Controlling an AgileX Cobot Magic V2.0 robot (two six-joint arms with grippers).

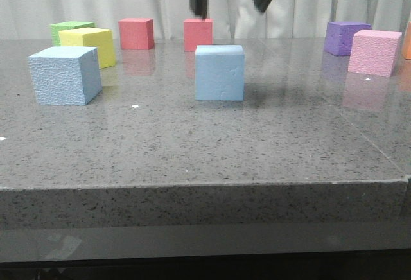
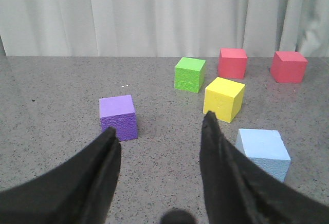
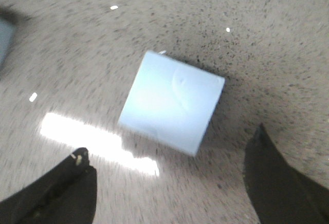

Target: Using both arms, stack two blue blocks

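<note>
Nearest the front edge of the grey stone-topped desk (image 1: 192, 158) sit the two pale blue foam blocks, both resting flat and well apart: one (image 1: 65, 74) toward the left edge, just in front of a yellow cube (image 1: 90, 45), the other (image 1: 219, 72) near the middle. Neither is gripped and nothing is stacked yet.

Above the middle block hangs the right gripper (image 1: 234, 0), its two dark fingers spread wide and empty; only the fingertips show in the front view. From its wrist camera the block (image 3: 171, 100) lies below and between the fingers, but turned at an angle to them, so its corners rather than its flat faces point toward the pads. The picture is blurred, which suggests the arm is in motion.

The left gripper (image 2: 159, 131) is only about half open and holding nothing. It looks over the left part of the desk toward a purple cube (image 2: 119, 116), with the other blue block (image 2: 263, 153) off to one side of its fingers, not between them.

To do this pick well, I would rotate the right wrist until the fingers face two opposite flat sides, centre over the block, then descend straight and close low on the foam with moderate force. Pinching across corners risks the block twisting or slipping, which would spoil a square placement on the second block.
</note>
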